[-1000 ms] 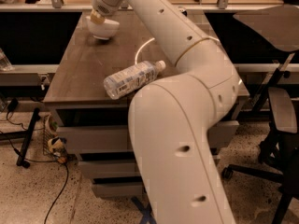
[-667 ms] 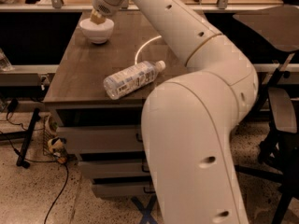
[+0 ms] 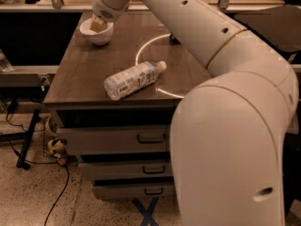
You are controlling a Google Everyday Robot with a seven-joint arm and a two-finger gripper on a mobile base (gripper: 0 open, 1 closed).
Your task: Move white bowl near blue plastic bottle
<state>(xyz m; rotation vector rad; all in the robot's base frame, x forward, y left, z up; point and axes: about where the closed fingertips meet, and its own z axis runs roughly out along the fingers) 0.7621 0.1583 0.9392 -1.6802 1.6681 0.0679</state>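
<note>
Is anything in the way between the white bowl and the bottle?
No, nothing I can see. The gripper is down at the white bowl in the far left corner; the blue plastic bottle lies on its side nearer the front. Only bare table lies between them.

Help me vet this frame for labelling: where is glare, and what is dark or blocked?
Camera view: warm, dim light; a bright curved glare arc on the table beside the blue plastic bottle; the arm blocks the right foreground; the gripper hangs at the white bowl, far left corner.
</note>
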